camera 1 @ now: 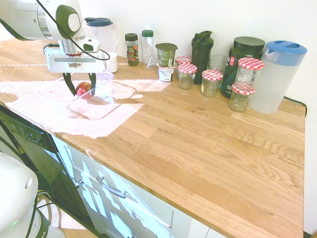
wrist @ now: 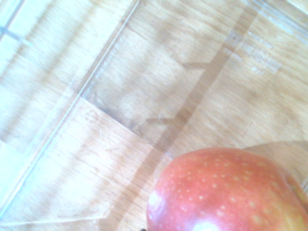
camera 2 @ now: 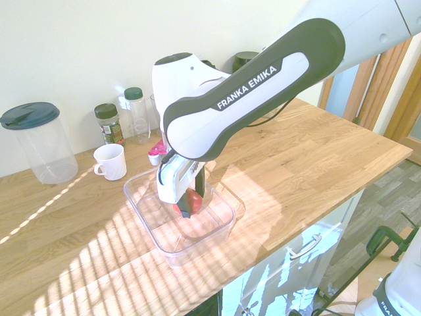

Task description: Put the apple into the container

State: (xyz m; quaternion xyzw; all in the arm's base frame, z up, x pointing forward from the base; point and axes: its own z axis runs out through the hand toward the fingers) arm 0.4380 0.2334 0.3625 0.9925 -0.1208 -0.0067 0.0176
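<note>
Large shallow clear plastic tub (camera 2: 158, 247) on wooden counter (camera 1: 208, 144); white arm's two-finger gripper (camera 1: 82, 90) directly above tub floor, pointing down, clamped on small round red apple (camera 1: 83, 88), held inside tub walls; release drops straight down

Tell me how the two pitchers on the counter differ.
The pitcher near the arm has a dark blue lid; the pitcher at the far end has a lighter blue one. The first stands behind the container, the second beside checked-lid jars. Both are translucent and upright.
</note>
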